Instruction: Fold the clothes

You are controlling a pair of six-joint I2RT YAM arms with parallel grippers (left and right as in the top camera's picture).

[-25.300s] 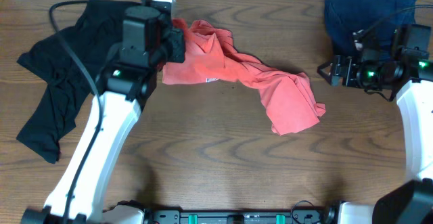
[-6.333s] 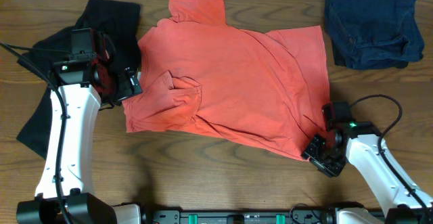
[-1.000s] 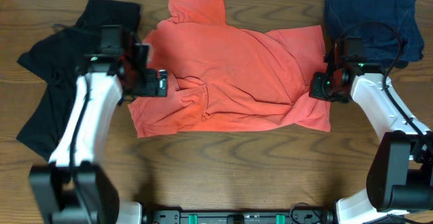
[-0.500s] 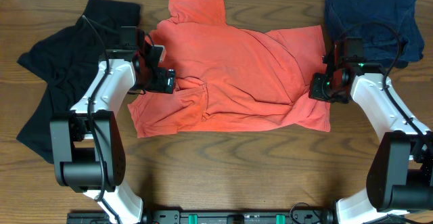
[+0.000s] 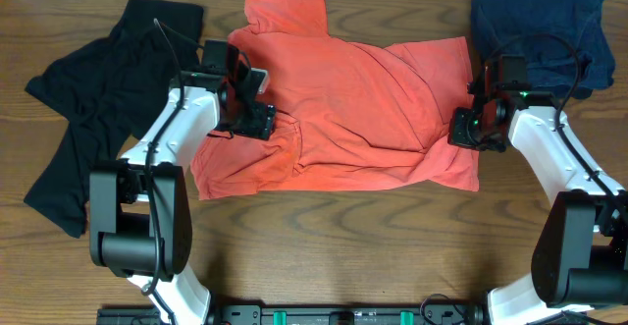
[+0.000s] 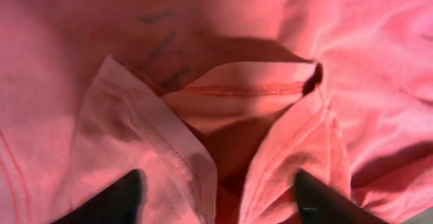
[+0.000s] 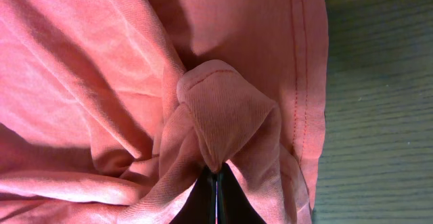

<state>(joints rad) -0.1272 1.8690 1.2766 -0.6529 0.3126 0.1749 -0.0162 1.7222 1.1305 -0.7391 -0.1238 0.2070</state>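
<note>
- The left claw (image 6: 216, 183) stood with its jaws well apart, straddling a stitched fold of the coral-red T-shirt (image 5: 343, 99), with nothing pinched.
- The right claw (image 7: 216, 178) was clamped on a bunched knot of the same shirt, close beside its hemmed edge.
- Between the two claws the shirt lay spread and wrinkled on the wooden table (image 5: 324, 256).
- Outward of the left claw lay a black garment (image 5: 78, 109).
- Behind the right claw sat a navy garment (image 5: 535, 30).

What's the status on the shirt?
Left gripper open, straddling T-shirt folds. Right gripper shut on a fold. Shirt spread, rumpled. Black garment, navy garment at the sides.
</note>
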